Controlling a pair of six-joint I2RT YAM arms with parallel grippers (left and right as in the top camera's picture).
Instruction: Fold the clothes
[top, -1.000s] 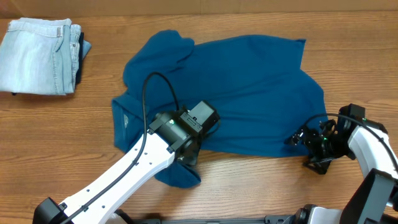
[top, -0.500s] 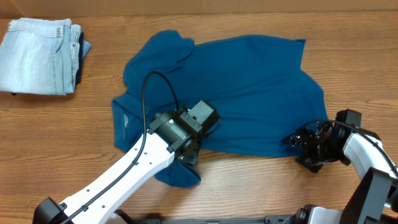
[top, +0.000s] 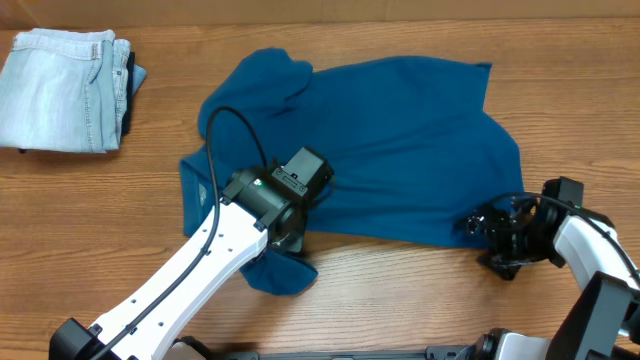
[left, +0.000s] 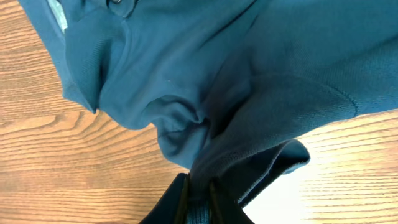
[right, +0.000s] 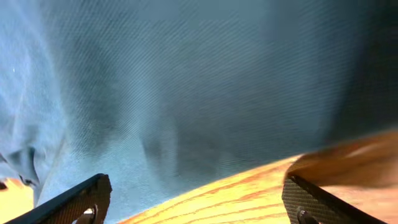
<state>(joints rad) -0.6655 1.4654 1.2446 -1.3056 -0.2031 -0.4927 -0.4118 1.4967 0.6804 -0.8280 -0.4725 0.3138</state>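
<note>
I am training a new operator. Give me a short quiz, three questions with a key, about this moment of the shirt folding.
1. True or false: the left hand is shut on fabric of the teal polo shirt.
2. What does the right hand hold? A) a sleeve B) the collar C) nothing, it is open.
3. Fill in: the pale jeans lie folded on the robot's ____ side of the shirt.
Key: 1 true; 2 C; 3 left.

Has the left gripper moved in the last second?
Yes. The left gripper, pinching the shirt, has shifted left and slightly up in the overhead view, toward the jeans.
</note>
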